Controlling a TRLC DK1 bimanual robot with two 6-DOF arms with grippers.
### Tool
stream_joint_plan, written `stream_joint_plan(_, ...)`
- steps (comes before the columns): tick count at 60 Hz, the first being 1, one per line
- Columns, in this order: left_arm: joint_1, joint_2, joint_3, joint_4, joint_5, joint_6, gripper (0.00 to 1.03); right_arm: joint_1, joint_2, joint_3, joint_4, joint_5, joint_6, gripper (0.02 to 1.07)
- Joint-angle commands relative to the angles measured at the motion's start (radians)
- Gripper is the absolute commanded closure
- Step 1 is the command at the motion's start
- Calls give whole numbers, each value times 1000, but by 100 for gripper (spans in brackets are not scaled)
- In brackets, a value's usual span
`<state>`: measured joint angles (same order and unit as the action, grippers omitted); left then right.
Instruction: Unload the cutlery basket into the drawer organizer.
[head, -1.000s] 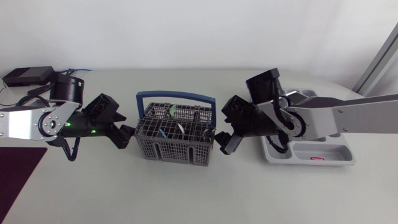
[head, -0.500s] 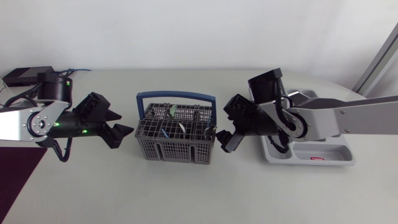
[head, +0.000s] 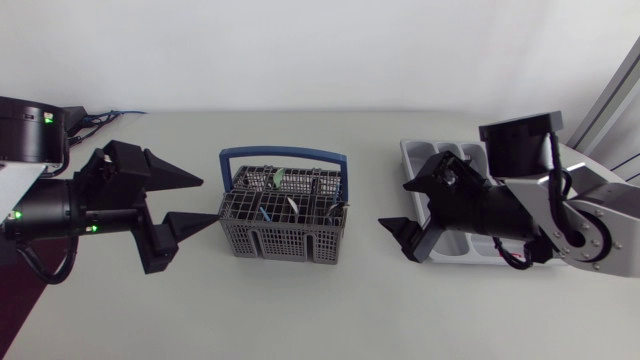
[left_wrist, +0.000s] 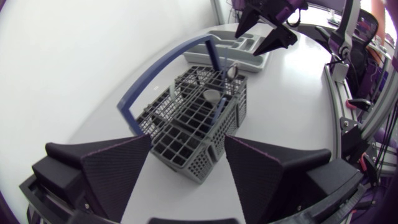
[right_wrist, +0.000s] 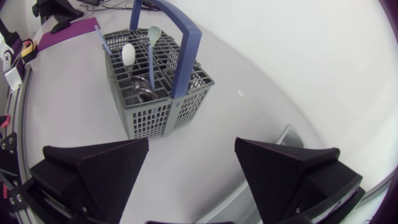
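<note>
The grey cutlery basket (head: 283, 222) with a blue handle (head: 283, 154) stands mid-table, holding a white spoon (right_wrist: 128, 53), a pale green spoon (right_wrist: 153, 33) and blue-handled pieces (head: 262, 212). My left gripper (head: 210, 199) is open just left of the basket, its fingers pointing at it, nothing between them. To the basket's right my right gripper (head: 393, 205) hangs open and empty. The grey drawer organizer (head: 420, 150) lies under the right arm, largely hidden. In the left wrist view the basket (left_wrist: 199, 118) is ahead of the open fingers (left_wrist: 118, 168), the organizer (left_wrist: 239, 46) beyond it.
A purple mat (right_wrist: 68, 31) lies at the table's far left. Thin cables (head: 105, 114) run along the back left edge. Bare tabletop stretches in front of the basket and between it and the organizer.
Both grippers have shifted: the left rose toward the camera, the right moved right over the organizer's near side and spread a little wider.
</note>
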<state>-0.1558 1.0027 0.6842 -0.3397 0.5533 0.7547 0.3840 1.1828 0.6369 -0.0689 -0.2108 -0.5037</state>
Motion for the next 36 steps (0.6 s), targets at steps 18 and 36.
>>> stream_joint_plan(18,-176,119,-5,96,-13,38,20,53,-129,-49,-98,-21,-16,7)
stream_joint_plan(36,-225,208,-11,238,-116,32,36,81,-126,-55,-97,-22,-13,7)
